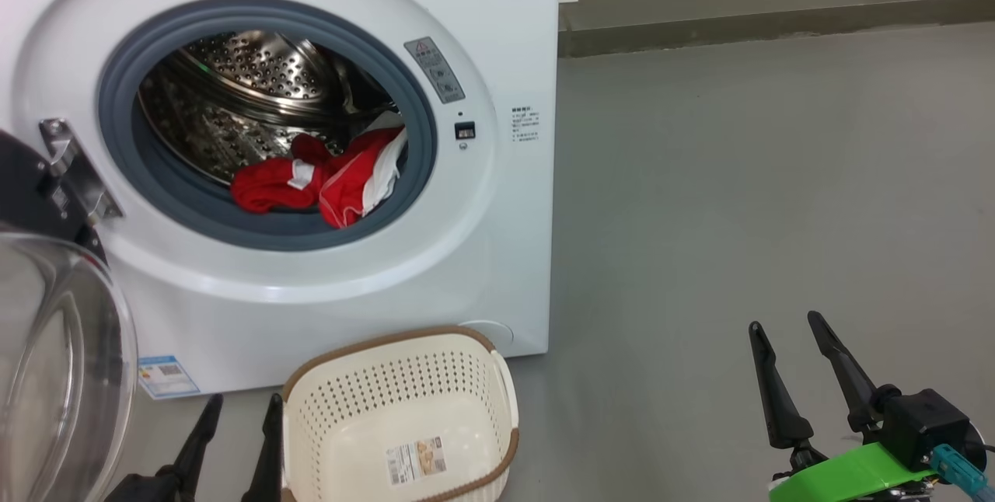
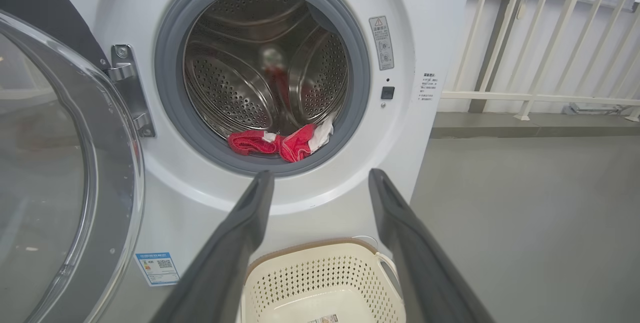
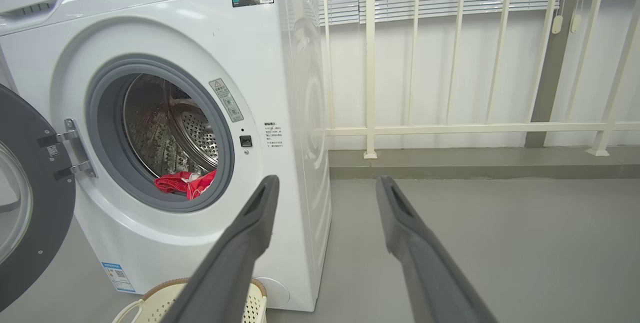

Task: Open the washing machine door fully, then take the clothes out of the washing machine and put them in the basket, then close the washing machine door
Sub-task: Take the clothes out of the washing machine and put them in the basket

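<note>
The white washing machine (image 1: 497, 36) stands with its door (image 1: 54, 362) swung open to the left, glass bowl facing out. Red and white clothes (image 1: 326, 176) lie at the front lip of the steel drum, also in the left wrist view (image 2: 280, 144) and the right wrist view (image 3: 185, 184). The cream basket (image 1: 404, 378) sits on the floor in front of the machine, with nothing in it. My left gripper (image 1: 237, 409) is open just left of the basket, low down. My right gripper (image 1: 785, 327) is open over bare floor, far right of the machine.
Grey floor (image 1: 738, 176) stretches to the right of the machine. A raised kerb (image 1: 777, 20) and a white railing (image 3: 450, 128) run along the back wall. The open door takes up the room at the left.
</note>
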